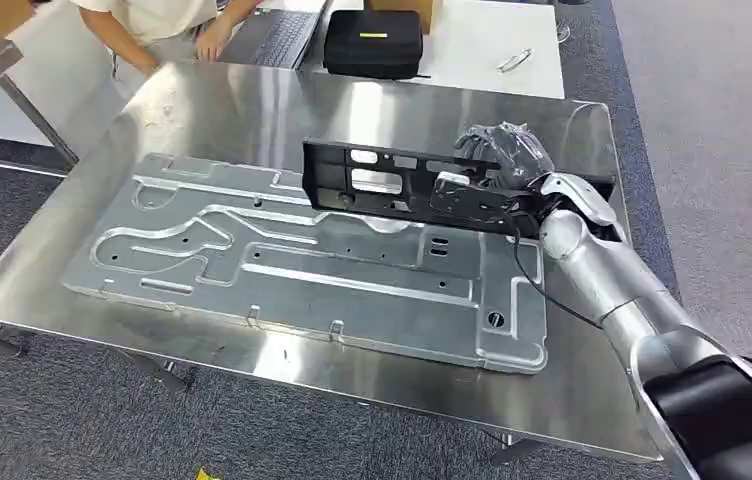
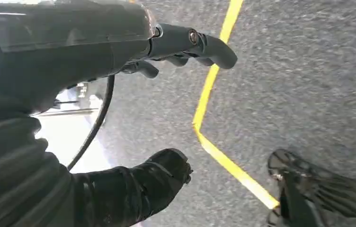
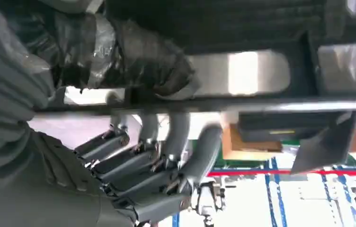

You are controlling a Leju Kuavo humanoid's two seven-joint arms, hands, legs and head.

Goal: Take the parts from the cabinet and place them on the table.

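Letting go of the black bracket (image 1: 402, 185) at its right end, the right robot hand (image 1: 500, 160) leaves it upright on the bench (image 1: 572, 380), just behind the large stamped metal panel (image 1: 302, 265). The left robot hand (image 2: 166, 113) hangs over the carpet, fingers apart, holding nothing.

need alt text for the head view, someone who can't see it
The robot's right hand is letting go of the right end of a long black slotted part, standing upright on edge on a shiny steel table. A large stamped silver metal panel lies flat on the table in front of it. Beyond, a person leans by a laptop and a black case.
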